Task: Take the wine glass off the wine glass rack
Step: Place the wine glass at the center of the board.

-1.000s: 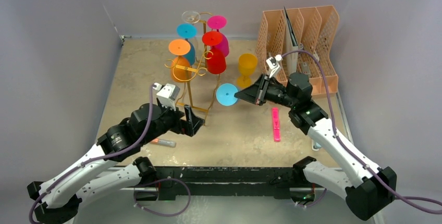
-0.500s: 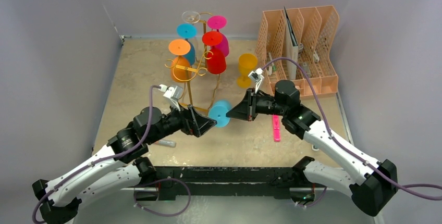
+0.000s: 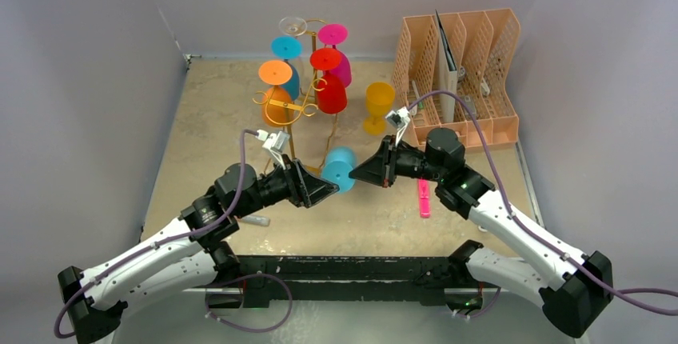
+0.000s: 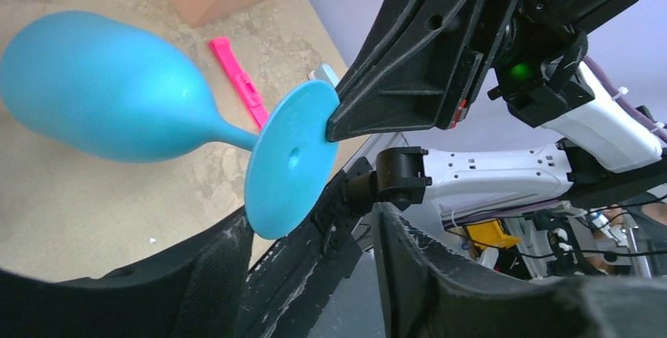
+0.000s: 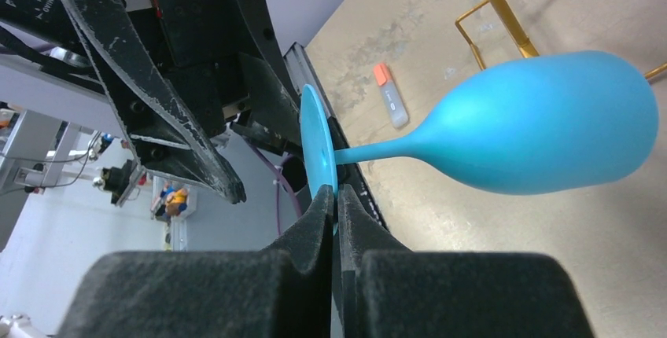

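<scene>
A light blue wine glass [image 3: 340,168] hangs on its side in the air in front of the gold wine glass rack [image 3: 291,144], clear of its hooks. My right gripper [image 3: 354,174] is shut on the rim of the glass's round foot [image 5: 317,149], and the bowl [image 5: 543,134] points away towards the rack. From the opposite side my left gripper [image 3: 326,190] faces the foot with its jaws apart. In the left wrist view the foot [image 4: 291,157] reaches in between the left gripper's open fingertips, its rim by the left finger [image 4: 212,267].
Orange [image 3: 276,92], red [image 3: 329,80], magenta, blue and clear glasses hang on the rack. A yellow glass [image 3: 379,104] stands upright beside it. A peach file organiser [image 3: 464,64] is at the back right. A pink stick [image 3: 422,192] and an orange-capped marker [image 3: 252,219] lie on the table.
The right gripper has carried the blue glass a little towards the front of the table. The left gripper has moved right up to the glass's foot and its jaws have narrowed.
</scene>
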Motion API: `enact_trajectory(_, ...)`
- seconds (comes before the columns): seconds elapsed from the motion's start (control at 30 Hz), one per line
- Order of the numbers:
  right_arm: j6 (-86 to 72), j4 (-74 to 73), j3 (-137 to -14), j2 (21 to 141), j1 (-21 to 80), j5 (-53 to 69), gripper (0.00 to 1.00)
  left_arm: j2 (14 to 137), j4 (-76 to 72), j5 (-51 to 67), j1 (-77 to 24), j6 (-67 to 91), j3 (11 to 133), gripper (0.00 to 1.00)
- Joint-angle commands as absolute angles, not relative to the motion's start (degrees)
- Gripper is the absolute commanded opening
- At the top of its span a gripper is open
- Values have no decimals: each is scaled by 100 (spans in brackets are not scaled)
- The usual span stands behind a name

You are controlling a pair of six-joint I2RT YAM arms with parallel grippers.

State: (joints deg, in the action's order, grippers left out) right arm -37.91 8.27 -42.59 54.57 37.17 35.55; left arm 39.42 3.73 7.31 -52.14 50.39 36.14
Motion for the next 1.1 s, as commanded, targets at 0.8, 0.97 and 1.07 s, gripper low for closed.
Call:
enact_trajectory(0.8, -4091, 148, -5169, 5744, 3630, 5165, 10, 4062, -342, 1411, -5090, 4760, 3888, 0)
enact_trajectory(0.97, -4021, 240, -5178, 5702, 3630, 5051, 24, 4344, -398, 1976, -5093, 4529, 4081, 0)
enact_trajectory(1.07, -4021, 377, -5151, 5678, 3632, 5014, 22, 4445, -463, 2264, -5091, 4416, 4158, 0)
